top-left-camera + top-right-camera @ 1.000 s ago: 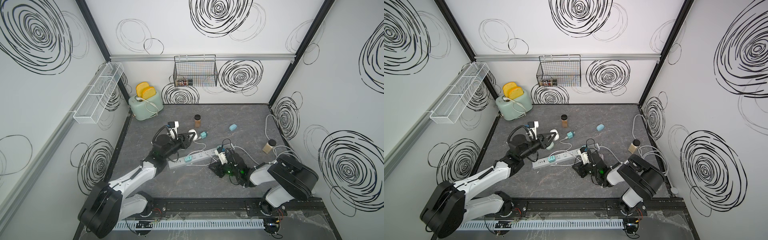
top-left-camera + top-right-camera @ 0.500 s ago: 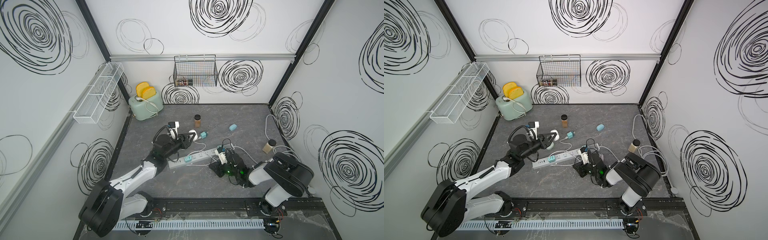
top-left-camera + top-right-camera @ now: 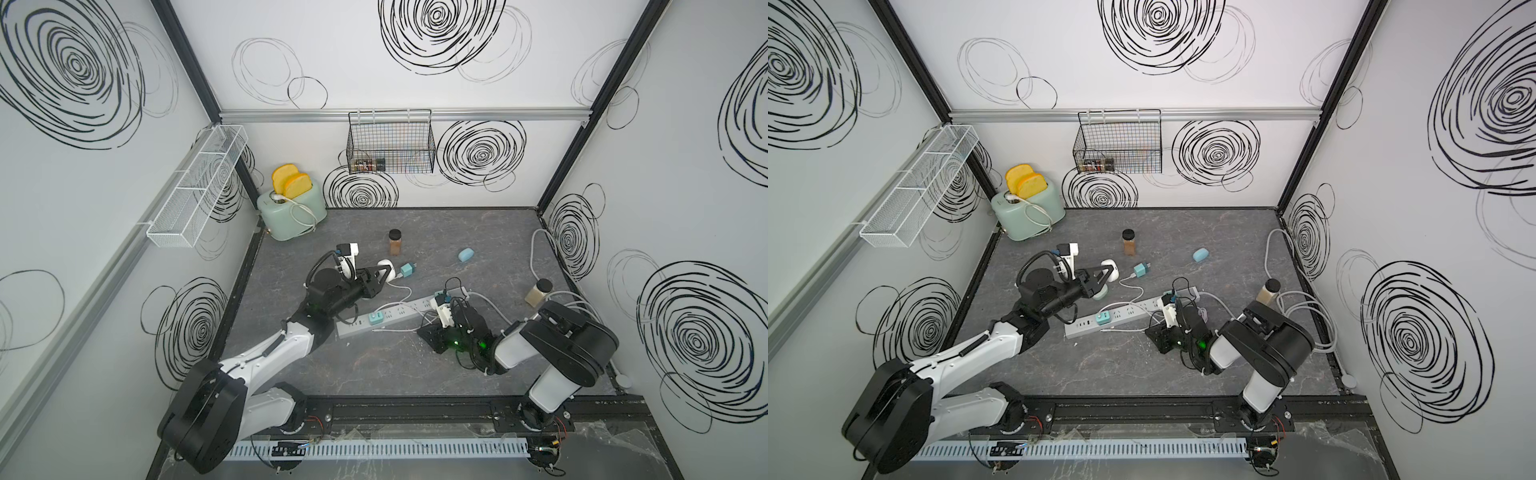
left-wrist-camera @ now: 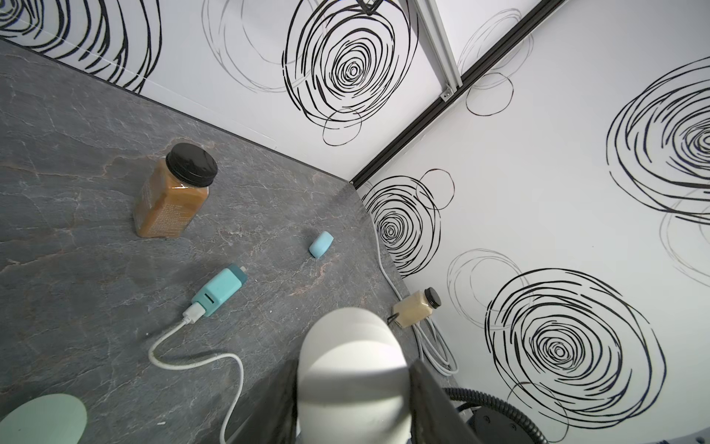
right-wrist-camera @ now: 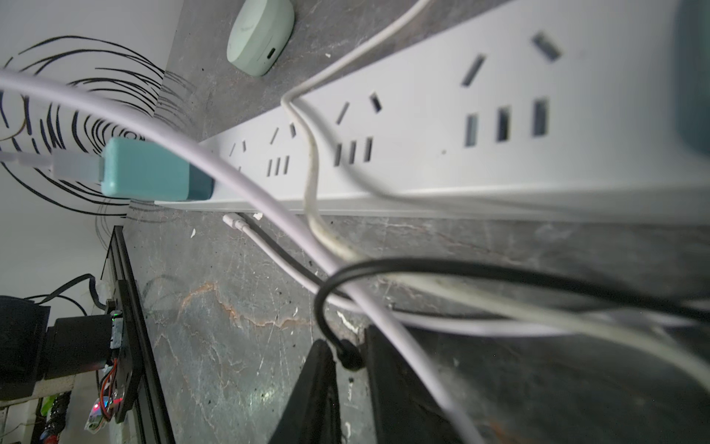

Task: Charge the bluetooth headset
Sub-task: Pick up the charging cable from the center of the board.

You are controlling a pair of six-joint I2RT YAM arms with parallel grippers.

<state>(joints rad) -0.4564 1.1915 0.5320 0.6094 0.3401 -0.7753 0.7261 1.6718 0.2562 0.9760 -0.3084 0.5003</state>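
Grey marbled tabletop (image 3: 374,374) carries a white power strip (image 3: 399,312) near its middle. Just beyond the strip, toward the back wall, the left gripper (image 3: 1106,276) has its fingers pinching the white headset case (image 4: 351,346). At the strip's near edge, the right gripper (image 5: 345,359) has its fingers nearly together, nipping the end of a black cable (image 5: 461,265).

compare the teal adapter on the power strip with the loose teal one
The plugged adapter stands upright in the power strip; the loose adapter lies flat on the table, unplugged. The loose adapter lies beside the left hand; the plugged adapter sits apart. Both are teal.
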